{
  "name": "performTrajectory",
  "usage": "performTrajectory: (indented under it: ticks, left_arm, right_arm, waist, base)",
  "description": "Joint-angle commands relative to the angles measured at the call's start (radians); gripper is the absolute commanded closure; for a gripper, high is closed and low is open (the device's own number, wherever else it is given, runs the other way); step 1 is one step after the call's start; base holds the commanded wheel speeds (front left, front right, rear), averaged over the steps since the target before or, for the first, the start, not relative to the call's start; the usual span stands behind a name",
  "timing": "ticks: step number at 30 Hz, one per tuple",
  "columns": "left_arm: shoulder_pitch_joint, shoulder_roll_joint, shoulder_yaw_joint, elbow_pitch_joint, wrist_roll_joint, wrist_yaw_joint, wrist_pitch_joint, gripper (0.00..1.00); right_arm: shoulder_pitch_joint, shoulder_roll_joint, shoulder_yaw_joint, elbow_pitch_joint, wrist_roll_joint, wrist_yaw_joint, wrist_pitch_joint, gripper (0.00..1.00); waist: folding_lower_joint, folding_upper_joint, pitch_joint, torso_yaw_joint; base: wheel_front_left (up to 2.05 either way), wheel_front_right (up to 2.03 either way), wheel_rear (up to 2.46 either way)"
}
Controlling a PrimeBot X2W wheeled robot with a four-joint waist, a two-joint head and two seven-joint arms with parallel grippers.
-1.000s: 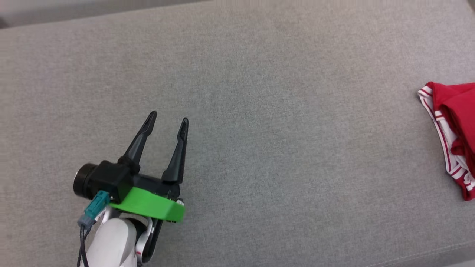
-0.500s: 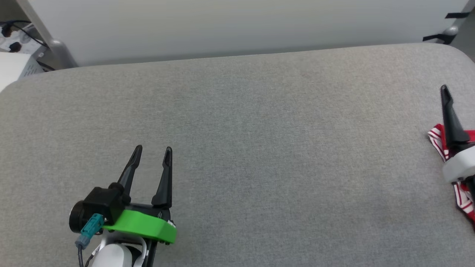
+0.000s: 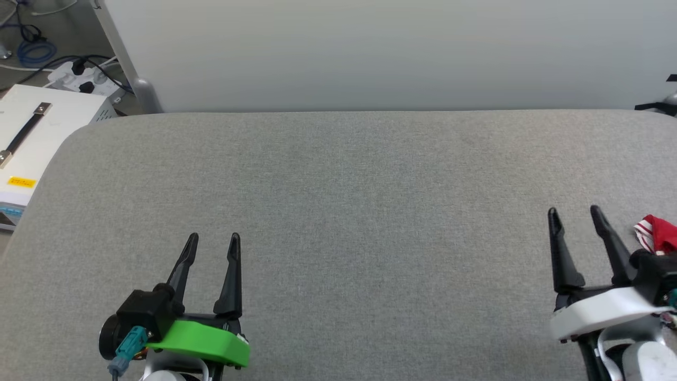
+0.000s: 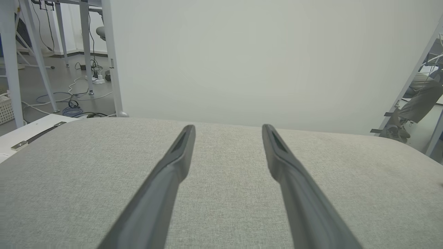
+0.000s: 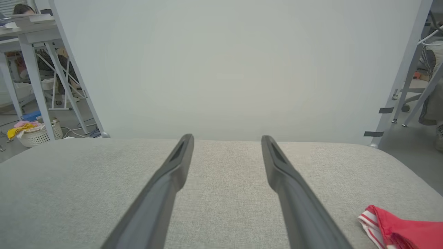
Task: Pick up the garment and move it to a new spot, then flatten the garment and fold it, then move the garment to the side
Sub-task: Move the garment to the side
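The garment (image 3: 658, 235), red with red-and-white striped trim, lies folded at the far right edge of the grey fabric-covered table (image 3: 370, 201). It sits just beside the right fingers (image 3: 560, 254), on their outer side, and is partly hidden behind that arm's wrist. In the right wrist view the garment (image 5: 398, 230) shows at the lower right, apart from the fingers. Both the right fingers and the left fingers (image 3: 231, 270) are spread wide and hold nothing. They are well apart from each other over bare cloth, pointing toward a pale panel (image 3: 370, 53) behind the table. A white box (image 3: 37, 127) with a black handle stands off the table's left end.
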Motion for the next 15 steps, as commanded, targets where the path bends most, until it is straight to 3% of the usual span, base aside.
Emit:
performTrajectory:
  ticks: [1,15]
  left_arm:
    - [0.016,-0.006,0.007,0.004,0.008,-0.007,-0.006,0.0]
    - [0.024,-0.021,0.031,0.022,0.017,-0.014,-0.006,0.0]
  right_arm:
    - [0.019,0.016,0.004,0.01,0.002,-0.001,-0.016,0.0]
    - [0.05,0.071,0.028,0.067,0.003,-0.001,-0.069,0.0]
  waist:
    - [0.0001,0.0,-0.009,0.009]
    - [0.0001,0.0,-0.02,0.007]
  base:
    - [0.0,0.0,0.0]
    - [0.0,0.0,0.0]
